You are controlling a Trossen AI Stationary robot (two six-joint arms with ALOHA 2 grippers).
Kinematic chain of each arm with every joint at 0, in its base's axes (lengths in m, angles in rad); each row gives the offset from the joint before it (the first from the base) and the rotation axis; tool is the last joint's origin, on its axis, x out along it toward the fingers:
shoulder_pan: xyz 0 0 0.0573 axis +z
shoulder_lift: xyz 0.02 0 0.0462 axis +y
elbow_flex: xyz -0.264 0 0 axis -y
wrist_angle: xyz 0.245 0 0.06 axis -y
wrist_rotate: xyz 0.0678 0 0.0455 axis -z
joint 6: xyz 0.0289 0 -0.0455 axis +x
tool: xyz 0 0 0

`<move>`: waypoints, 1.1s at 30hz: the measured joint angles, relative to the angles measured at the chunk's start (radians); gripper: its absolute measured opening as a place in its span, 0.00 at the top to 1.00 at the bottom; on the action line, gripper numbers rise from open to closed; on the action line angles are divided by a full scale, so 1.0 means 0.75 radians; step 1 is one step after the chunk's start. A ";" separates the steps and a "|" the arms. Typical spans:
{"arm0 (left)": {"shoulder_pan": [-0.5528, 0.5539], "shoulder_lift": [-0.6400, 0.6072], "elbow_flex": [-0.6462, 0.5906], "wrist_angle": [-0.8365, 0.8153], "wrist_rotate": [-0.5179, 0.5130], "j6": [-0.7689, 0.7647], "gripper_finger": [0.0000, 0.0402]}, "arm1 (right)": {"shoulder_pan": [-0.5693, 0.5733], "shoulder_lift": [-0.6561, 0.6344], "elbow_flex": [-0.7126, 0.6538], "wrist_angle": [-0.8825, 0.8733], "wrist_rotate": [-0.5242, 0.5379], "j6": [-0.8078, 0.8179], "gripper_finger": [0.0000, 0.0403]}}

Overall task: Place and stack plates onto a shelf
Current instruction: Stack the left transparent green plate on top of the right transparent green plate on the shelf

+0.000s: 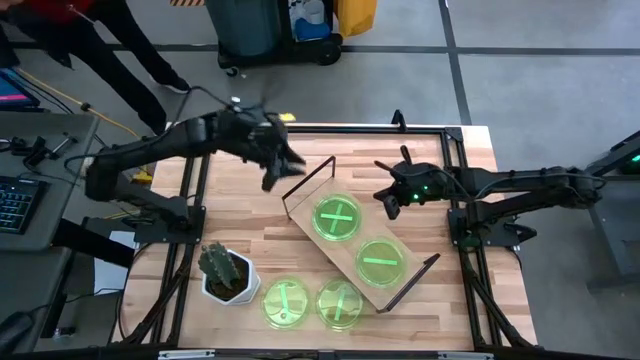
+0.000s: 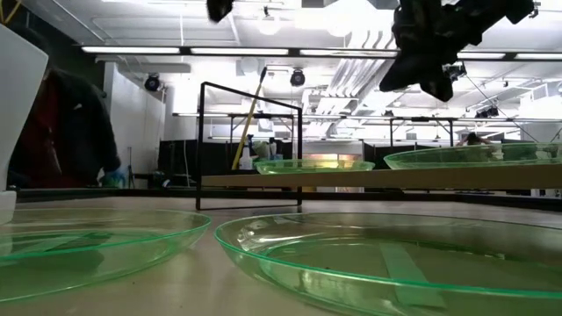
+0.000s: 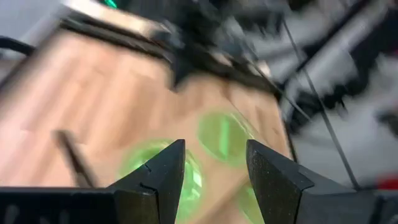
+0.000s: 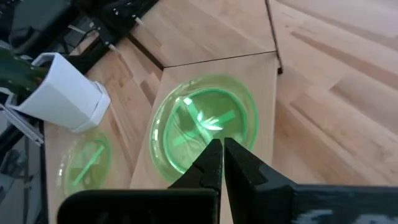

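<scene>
Plates: four green plates are seen from above. Two are set on the shelf [image 1: 362,244]: one plate [image 1: 338,218] toward its far-left end, where crossed pale bars suggest more than one plate stacked, and one plate [image 1: 381,261] toward its near-right end, showing a single bar. The two are set close together, but do not touch. Two more are laid on the tabletop [image 1: 470,310] near its front edge: one plate [image 1: 286,302] just beside the cactus pot, and one plate [image 1: 339,303] just right of it, near the shelf's near corner.

Shelf: a pale wooden board, laid diagonally at the middle of the tabletop, with a black wire frame [image 1: 305,178] at its far-left end and another wire frame [image 1: 415,278] at its near-right end.

Left hand [image 1: 283,165]: held above the tabletop just beyond the shelf's far-left frame. Its fingers [image 3: 163,171] are spread apart, and nothing is gripped.

Right hand [image 1: 389,201]: held above the tabletop by the shelf's far-right side, near the plate at the far-left end. Its fingers [image 4: 210,163] are pressed together, and nothing is gripped.

Cactus [image 1: 220,262]: kept in a white pot [image 1: 232,285] at the tabletop's front left.

Person [image 2: 66,132]: a figure in dark clothing, seen in the room past the tabletop.
</scene>
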 joint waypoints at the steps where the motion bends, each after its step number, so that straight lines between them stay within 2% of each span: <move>1: -0.046 0.045 0.070 -0.074 0.002 0.019 0.60 | -0.005 -0.001 0.000 -0.006 0.001 -0.009 1.00; 6: -0.276 0.269 0.366 -0.307 -0.045 0.005 0.60 | -0.030 0.001 0.000 -0.022 -0.038 -0.085 1.00; 9: -0.384 0.389 0.464 -0.371 -0.133 -0.036 0.60 | -0.030 0.002 0.000 -0.046 -0.102 -0.129 1.00; 11: -0.440 0.457 0.498 -0.400 -0.143 -0.065 0.60 | -0.027 0.002 0.000 -0.059 -0.152 -0.163 1.00; 15: -0.529 0.568 0.517 -0.456 -0.141 -0.122 0.60 | -0.021 0.002 0.000 -0.054 -0.207 -0.213 1.00; 18: -0.586 0.642 0.518 -0.537 -0.142 -0.087 0.60 | -0.021 0.002 0.000 -0.052 -0.247 -0.201 1.00; 24: -0.678 0.769 0.518 -0.682 -0.203 0.132 0.60 | 0.013 0.002 0.000 -0.044 -0.310 -0.101 1.00; 28: -0.730 0.824 0.502 -0.687 -0.303 0.305 0.60 | 0.048 0.002 0.000 -0.042 -0.282 -0.046 1.00; 33: -0.765 0.861 0.435 -0.614 -0.297 0.408 0.60 | 0.079 0.002 0.001 -0.011 -0.229 -0.003 1.00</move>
